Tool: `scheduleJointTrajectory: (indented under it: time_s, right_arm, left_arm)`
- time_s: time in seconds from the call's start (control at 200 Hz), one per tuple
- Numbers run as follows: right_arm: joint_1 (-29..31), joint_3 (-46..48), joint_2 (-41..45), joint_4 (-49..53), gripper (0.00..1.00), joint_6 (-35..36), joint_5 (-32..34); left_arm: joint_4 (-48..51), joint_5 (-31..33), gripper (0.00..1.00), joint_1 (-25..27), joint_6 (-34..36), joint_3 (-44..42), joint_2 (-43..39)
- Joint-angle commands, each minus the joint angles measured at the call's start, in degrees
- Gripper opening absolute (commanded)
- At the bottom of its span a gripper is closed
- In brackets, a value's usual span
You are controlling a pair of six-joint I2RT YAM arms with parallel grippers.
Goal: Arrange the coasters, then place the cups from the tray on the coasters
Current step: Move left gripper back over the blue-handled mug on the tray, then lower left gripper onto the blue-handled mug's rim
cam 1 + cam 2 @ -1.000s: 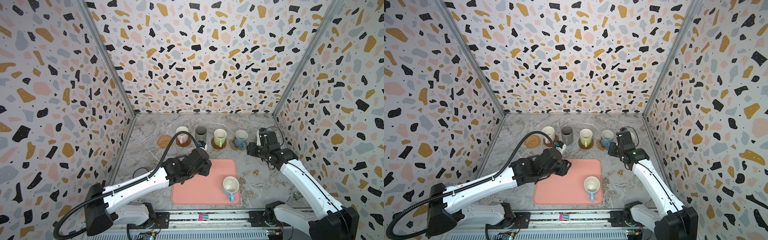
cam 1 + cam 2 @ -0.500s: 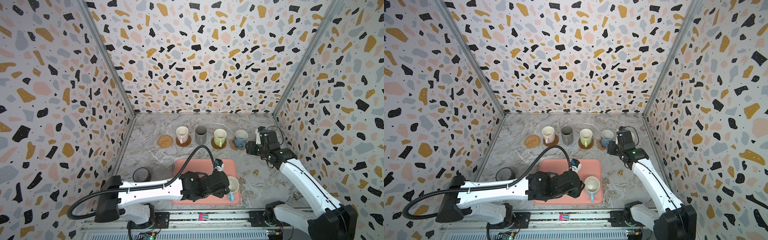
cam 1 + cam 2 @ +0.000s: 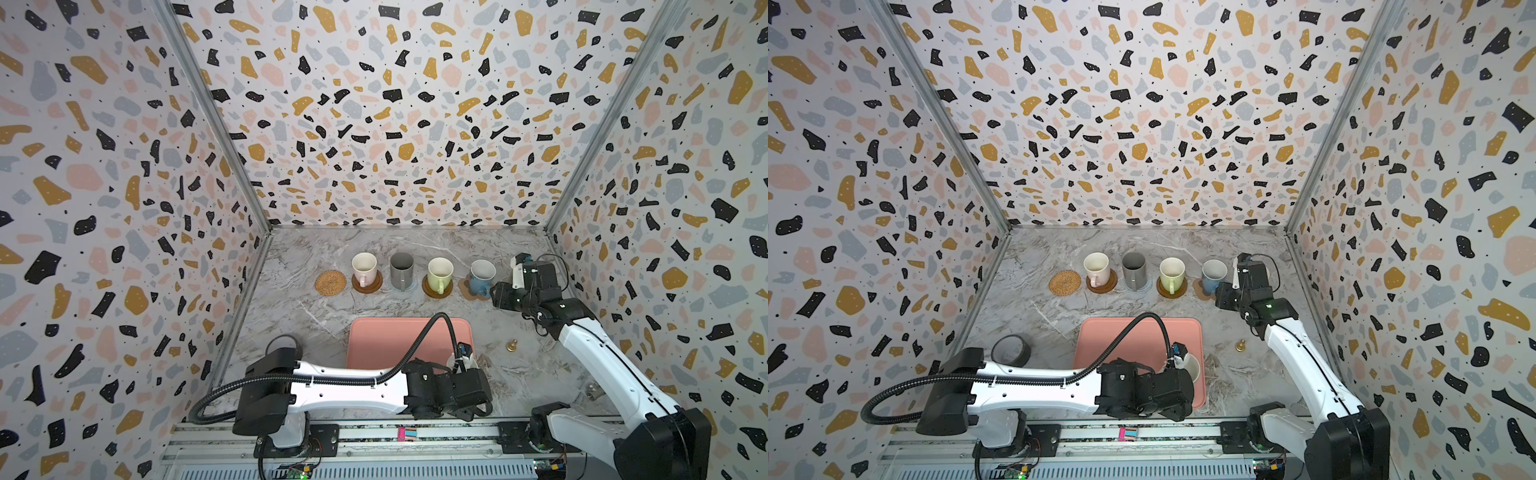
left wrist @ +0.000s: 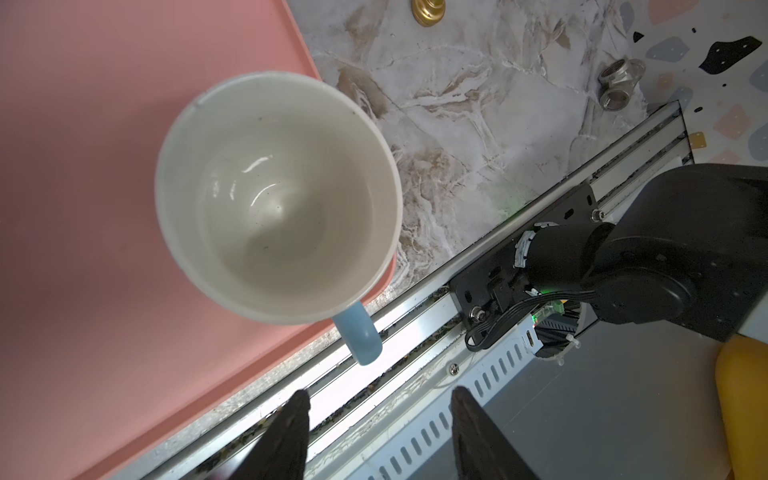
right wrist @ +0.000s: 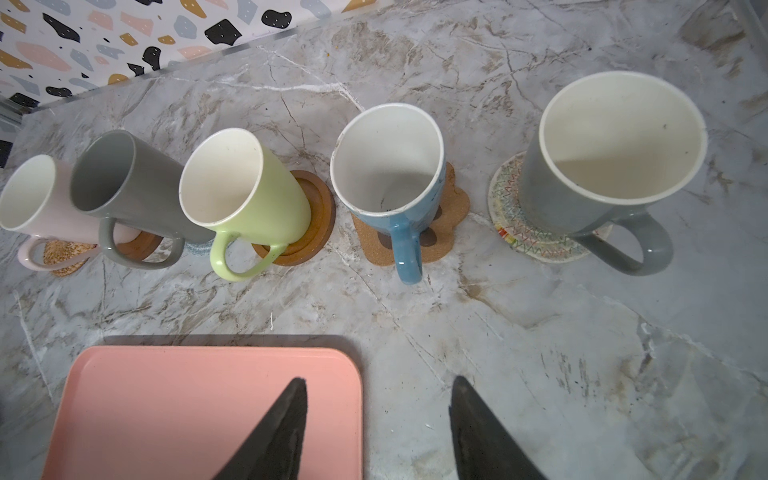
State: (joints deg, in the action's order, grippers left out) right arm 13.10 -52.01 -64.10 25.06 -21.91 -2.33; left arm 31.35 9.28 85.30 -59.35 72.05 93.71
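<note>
The left gripper (image 4: 376, 415) is standing open and holding nothing. The blue-handled mug (image 4: 276, 195) is sitting on the tray (image 4: 83, 208) corner just ahead, its handle pointing at the gap. The right gripper (image 5: 376, 415) is hanging open and empty too, facing five mugs (image 5: 245, 195) on coasters (image 5: 320, 208).

Desk (image 3: 291, 291), rear: pink cup (image 3: 363, 266), dark grey cup (image 3: 401, 268), green cup (image 3: 439, 272) and blue cup (image 3: 482, 276) stand in a row, each on a coaster. Tan woven coaster (image 3: 330, 282) lies alone beside the pink cup. Left arm (image 3: 345, 386) overlies the tray (image 3: 386, 340) at its near edge.
</note>
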Motion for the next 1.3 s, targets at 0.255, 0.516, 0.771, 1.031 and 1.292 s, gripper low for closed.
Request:
scheduleJointTrajectory:
  time_s: [0.255, 0.516, 0.771, 1.031, 1.292]
  right_arm:
    - [-1.9, 0.6, 0.1, -1.2, 0.57, 1.5, -2.0]
    - [-3.3, 1.2, 0.2, -1.2, 0.57, 2.0, -2.5]
    - [-4.4, 1.5, -0.1, -1.4, 0.57, 2.3, -3.1]
    - [-4.5, 1.7, -0.9, -2.0, 0.57, 1.7, -3.7]
    - [-4.6, 1.6, -1.3, -1.9, 0.57, 1.7, -3.3]
  left_arm:
    - [7.5, 2.1, 0.57, 0.2, -1.3, 7.4, 7.1]
    - [9.6, 3.9, 0.57, -0.7, -1.5, 8.3, 9.2]
    - [10.5, 5.0, 0.56, -1.9, -0.4, 7.3, 9.0]
    - [11.3, 5.2, 0.54, -3.0, 0.7, 4.6, 7.3]
    - [8.8, 4.4, 0.53, -3.2, 3.1, 5.3, 8.1]
